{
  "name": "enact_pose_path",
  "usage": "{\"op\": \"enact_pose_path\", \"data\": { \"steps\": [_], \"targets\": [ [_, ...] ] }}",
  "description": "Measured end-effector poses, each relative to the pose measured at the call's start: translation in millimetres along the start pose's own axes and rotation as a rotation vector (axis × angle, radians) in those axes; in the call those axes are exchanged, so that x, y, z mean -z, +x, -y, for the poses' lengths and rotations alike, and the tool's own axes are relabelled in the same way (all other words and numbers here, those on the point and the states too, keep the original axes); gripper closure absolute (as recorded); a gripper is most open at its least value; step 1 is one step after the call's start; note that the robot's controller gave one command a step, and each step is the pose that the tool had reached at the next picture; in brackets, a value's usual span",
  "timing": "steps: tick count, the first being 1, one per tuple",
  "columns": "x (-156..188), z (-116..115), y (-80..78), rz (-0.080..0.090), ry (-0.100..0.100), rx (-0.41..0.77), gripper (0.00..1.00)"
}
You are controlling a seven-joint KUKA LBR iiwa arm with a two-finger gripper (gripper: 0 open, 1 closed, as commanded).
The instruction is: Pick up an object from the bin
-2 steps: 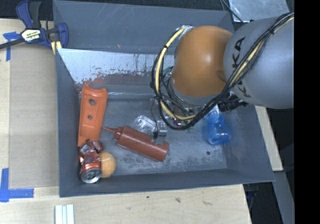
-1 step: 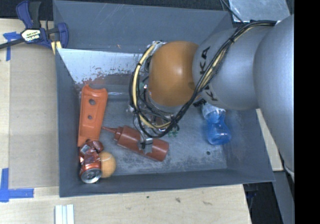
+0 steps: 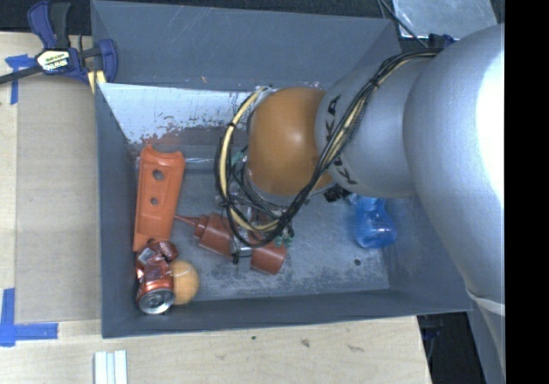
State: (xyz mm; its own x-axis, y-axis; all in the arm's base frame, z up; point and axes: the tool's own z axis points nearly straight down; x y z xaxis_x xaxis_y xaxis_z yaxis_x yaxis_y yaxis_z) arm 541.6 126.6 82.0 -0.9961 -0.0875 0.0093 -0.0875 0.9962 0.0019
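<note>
Grey sheet metal forms the bin (image 3: 257, 48), and we see the arm reach in from the right, its orange wrist cover (image 3: 283, 151) and cables hanging over the middle of the floor. Below that cover the end effector (image 3: 243, 250) sits across the middle of what looks like one dark red bottle. The small bottle (image 3: 208, 234) lies with its long axis roughly left to right, spout pointing left. Its base end shows just to the right of the end effector. We cannot tell how far open it is, nor whether it has hold of the bottle. We judge the bottle nearest; the orange plastic piece (image 3: 159, 194), crushed can (image 3: 154, 281) and blue wrapper (image 3: 371, 224) lie farther off.
</note>
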Motion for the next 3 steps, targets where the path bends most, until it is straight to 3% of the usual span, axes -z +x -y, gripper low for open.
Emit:
{"op": "enact_pose_path", "data": {
  "steps": [1, 2, 3],
  "targets": [
    [-12, 4, 18.2, 0.006, -0.001, -0.028, 1.0],
    [-12, 4, 18.2, 0.006, -0.001, -0.029, 1.0],
    [152, 2, 37.5, 0.009, -0.001, -0.058, 1.0]
  ]
}}
